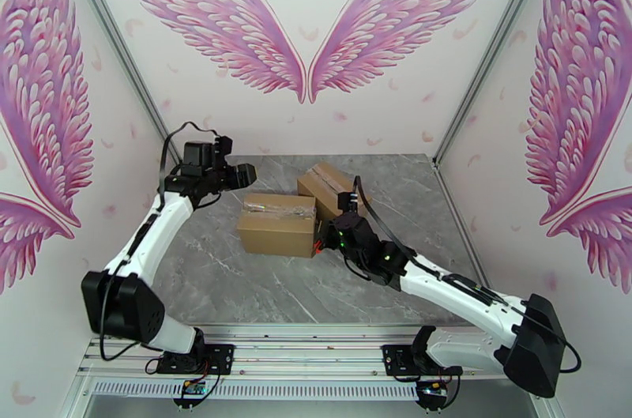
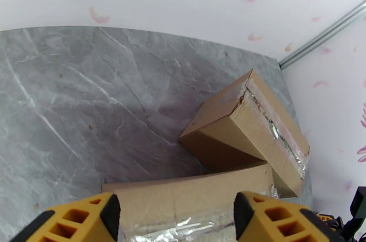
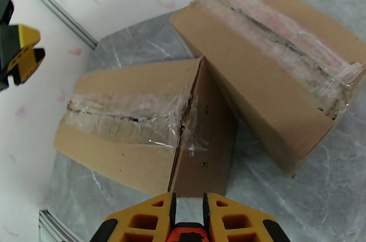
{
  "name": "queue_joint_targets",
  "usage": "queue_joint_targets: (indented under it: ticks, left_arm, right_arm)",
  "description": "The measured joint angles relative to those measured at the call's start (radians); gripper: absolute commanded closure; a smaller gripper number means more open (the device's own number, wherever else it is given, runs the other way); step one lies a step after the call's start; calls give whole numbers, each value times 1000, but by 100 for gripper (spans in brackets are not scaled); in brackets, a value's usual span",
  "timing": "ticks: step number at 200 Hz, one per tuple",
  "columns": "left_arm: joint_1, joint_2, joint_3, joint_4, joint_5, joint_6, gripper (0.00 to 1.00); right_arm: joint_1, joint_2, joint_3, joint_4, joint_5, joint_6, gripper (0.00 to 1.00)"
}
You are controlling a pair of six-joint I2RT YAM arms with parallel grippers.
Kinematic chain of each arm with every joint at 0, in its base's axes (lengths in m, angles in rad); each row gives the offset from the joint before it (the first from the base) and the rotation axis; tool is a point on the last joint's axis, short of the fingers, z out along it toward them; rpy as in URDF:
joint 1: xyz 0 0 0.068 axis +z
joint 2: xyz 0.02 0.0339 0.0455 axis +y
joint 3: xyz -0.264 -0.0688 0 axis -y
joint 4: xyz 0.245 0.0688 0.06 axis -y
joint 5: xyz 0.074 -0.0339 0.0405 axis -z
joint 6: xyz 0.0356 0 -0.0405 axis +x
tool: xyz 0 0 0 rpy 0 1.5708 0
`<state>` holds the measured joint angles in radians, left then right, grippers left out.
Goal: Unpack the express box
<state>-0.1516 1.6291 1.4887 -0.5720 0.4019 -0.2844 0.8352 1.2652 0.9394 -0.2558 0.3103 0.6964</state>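
Left gripper (image 2: 176, 213) is hanging wide, express box (image 2: 183, 192) just below; we're aiming the right gripper (image 3: 187, 204), narrow on an orange tool (image 3: 184, 236), at the box edge ahead.

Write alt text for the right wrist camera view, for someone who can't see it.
Two tape-sealed cardboard boxes on a grey marble table: the nearer box points a corner at the camera, the farther box lies angled behind it. At the bottom edge the right gripper is shut on an orange object.

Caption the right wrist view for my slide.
Right gripper, shut on an orange tool, faces an edge of the near taped box; a second taped box lies beside it.
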Motion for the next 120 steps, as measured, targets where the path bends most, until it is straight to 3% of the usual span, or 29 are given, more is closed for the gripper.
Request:
queue_joint_targets:
  ticks: [32,60,87,120]
  left_arm:
    - [-19,145,23,-31,65,65,33]
    - [-14,154,18,-34,81,113,38]
    - [5,68,-83,-16,77,135,41]
    - [30,-156,-294,-36,80,124,41]
  right_arm:
    - [0,89,72,4,24,-22,100]
    - [0,157,161,-35,79,-65,100]
    - [-7,220,228,-76,124,-109,100]
    - [-21,308,319,-93,154,-156,100]
